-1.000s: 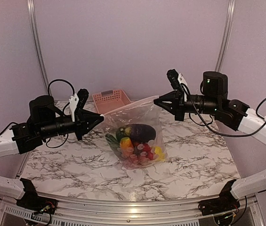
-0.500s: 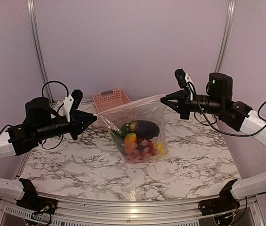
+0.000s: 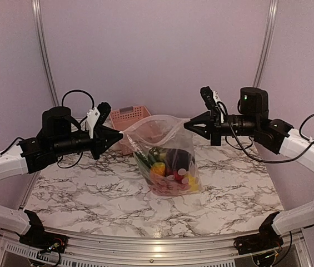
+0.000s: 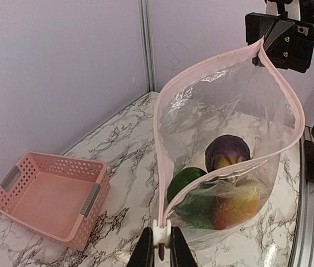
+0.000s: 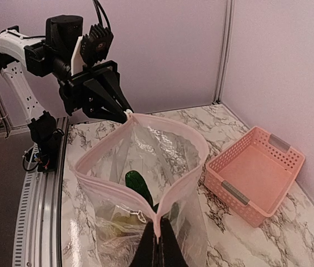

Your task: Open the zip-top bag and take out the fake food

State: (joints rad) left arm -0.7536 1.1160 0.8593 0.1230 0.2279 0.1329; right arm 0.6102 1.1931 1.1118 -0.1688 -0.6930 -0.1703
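top external — marbled table [image 3: 90, 194], lilac walls [image 3: 157, 50]

A white tabletop [image 3: 90, 203] with grey marble veining is closed in on three sides by plain pale lilac walls [image 3: 157, 50] — matt and evenly lit. Silver metal posts [image 3: 43, 55] stand at the two back corners, and a slotted aluminium rail [image 3: 145, 251] runs along the near edge.

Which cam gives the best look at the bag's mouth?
Left wrist: the pink rim of the zip-top bag shows as a full open loop, with the fake food visible inside. Right wrist shows the loop too, contents less clear. Top external sees the mouth nearly edge-on.
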